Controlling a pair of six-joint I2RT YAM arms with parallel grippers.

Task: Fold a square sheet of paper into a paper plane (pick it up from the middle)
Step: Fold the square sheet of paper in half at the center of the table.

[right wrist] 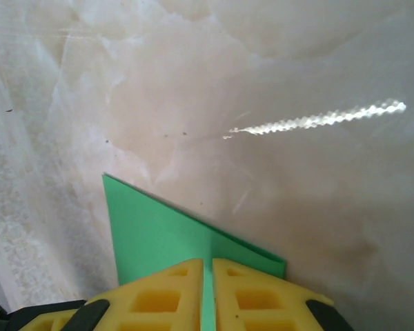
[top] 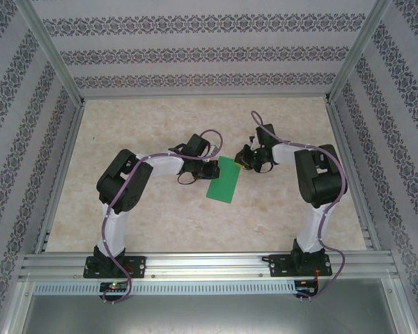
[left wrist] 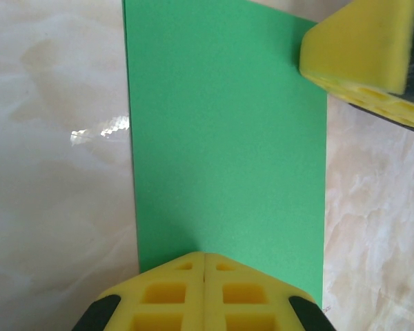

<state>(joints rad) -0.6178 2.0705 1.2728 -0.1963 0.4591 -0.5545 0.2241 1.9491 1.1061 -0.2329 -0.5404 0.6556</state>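
Paper of this kind — the square sheet of paper (top: 221,179), near the middle of the tabletop (top: 160,223) — looks light, limp and easy to crease, so the left gripper (left wrist: 204,265) and right gripper (right wrist: 208,265), both with jaws clenched on its opposite ends, should pinch gently.

Lab rig: alu frame (top: 195,264), patterned walls (top: 195,56).
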